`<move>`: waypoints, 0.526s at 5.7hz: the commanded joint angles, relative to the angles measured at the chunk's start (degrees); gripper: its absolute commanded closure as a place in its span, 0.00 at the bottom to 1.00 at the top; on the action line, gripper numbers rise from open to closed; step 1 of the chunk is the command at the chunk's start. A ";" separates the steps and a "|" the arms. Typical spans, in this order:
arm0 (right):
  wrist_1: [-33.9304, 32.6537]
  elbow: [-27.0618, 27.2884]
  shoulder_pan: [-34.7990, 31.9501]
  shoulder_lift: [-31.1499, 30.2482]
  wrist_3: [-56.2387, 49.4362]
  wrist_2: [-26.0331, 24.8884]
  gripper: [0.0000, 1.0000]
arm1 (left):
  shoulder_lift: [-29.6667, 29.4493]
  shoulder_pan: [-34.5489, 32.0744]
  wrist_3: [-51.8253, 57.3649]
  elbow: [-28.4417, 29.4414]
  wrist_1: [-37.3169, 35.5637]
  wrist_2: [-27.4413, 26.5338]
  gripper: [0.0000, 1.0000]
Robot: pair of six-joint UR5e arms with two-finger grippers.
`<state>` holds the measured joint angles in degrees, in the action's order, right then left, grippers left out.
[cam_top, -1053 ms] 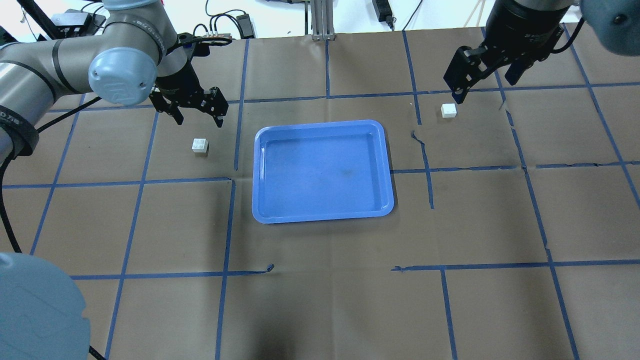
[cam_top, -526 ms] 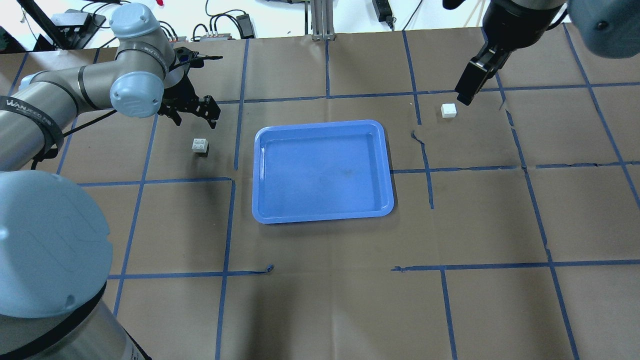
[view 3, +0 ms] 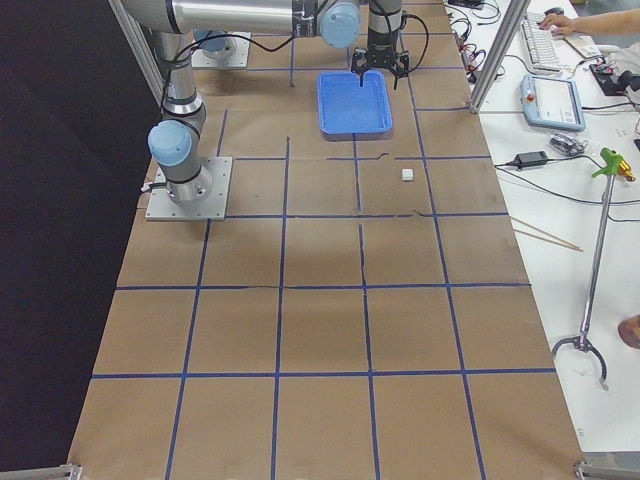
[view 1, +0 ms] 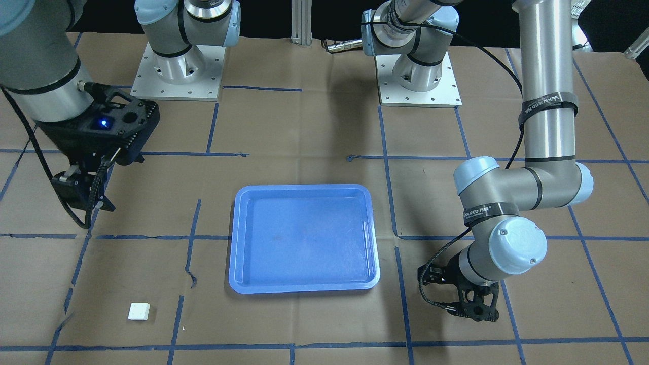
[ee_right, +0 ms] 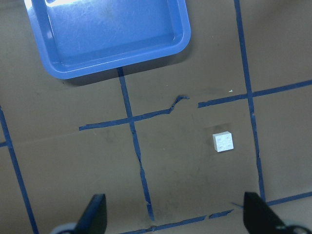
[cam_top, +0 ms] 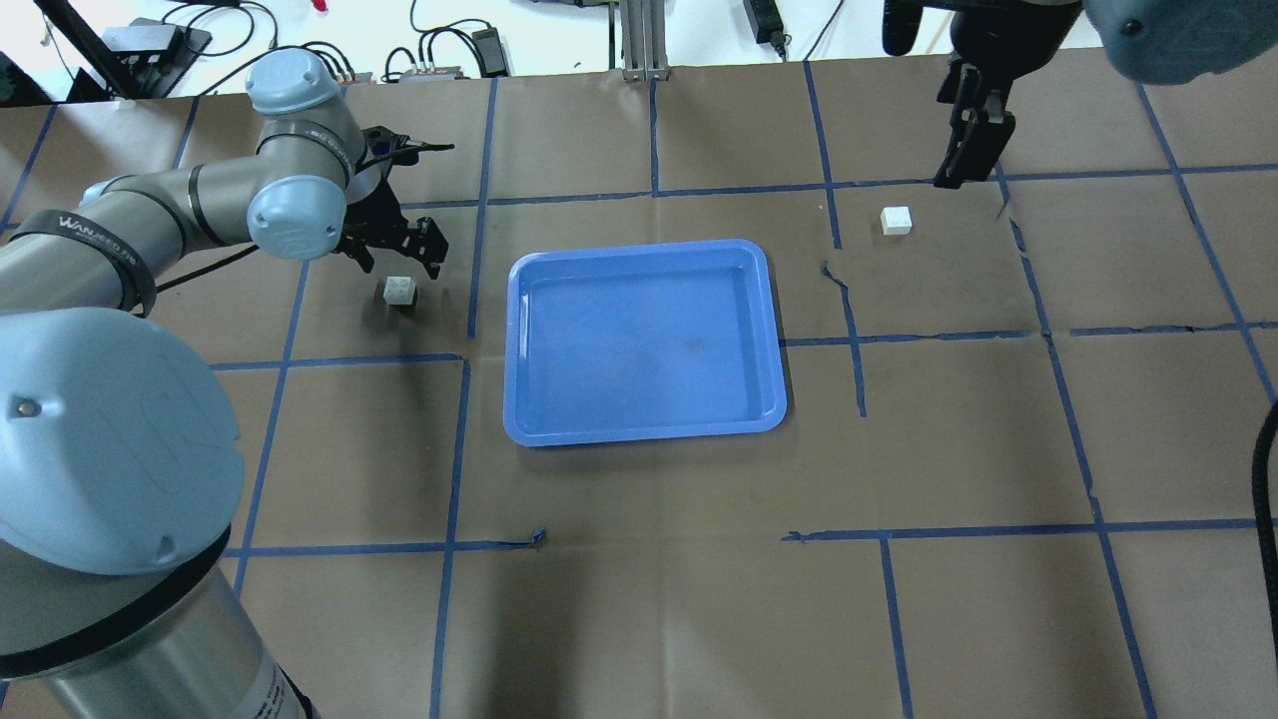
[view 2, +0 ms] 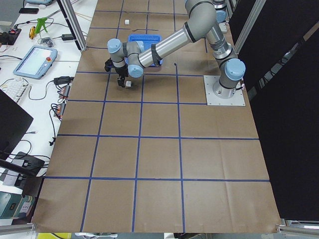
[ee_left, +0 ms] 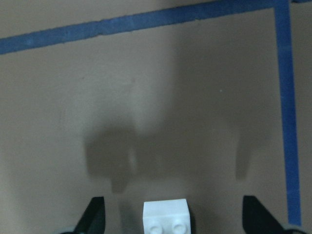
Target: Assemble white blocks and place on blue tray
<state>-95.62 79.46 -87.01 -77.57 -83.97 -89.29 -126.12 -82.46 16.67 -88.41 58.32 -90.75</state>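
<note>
The blue tray (cam_top: 513, 340) lies mid-table and also shows in the front view (view 1: 234, 243) and the right wrist view (ee_right: 107, 34). One white block (cam_top: 399, 291) sits left of the tray. My left gripper (cam_top: 399, 262) is open just behind and above it. In the left wrist view the block (ee_left: 165, 217) lies between the fingertips (ee_left: 95, 214), untouched. The other white block (cam_top: 897, 220) sits right of the tray and also shows in the front view (view 1: 139, 311) and the right wrist view (ee_right: 223, 142). My right gripper (cam_top: 949, 180) is open, high above and behind it.
Brown paper with a blue tape grid covers the table, torn near the right block (cam_top: 837, 278). Cables and power bricks (cam_top: 439, 50) and an aluminium post (cam_top: 639, 40) line the far edge. The arm bases (view 1: 177, 71) stand on the robot's side.
My left gripper has moved towards the left white block and lowered over it. My right gripper has turned edge-on and drawn back from the right block. Blocks and tray have not moved.
</note>
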 commanded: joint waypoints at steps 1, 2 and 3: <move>1.04 -5.70 3.50 5.92 -10.63 3.49 0.01 | 0.00 0.45 0.73 -0.27 0.13 0.05 0.10; 0.96 -5.98 6.65 6.98 -17.30 4.99 0.01 | 0.00 0.45 2.91 -0.62 0.30 -0.21 0.25; 0.70 -6.25 9.12 9.34 -24.50 6.66 0.01 | 0.60 0.54 2.93 -1.41 0.91 -0.30 0.25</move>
<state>-94.75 73.61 -80.40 -70.29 -101.72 -84.22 -125.93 -82.00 19.10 -89.19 58.77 -90.94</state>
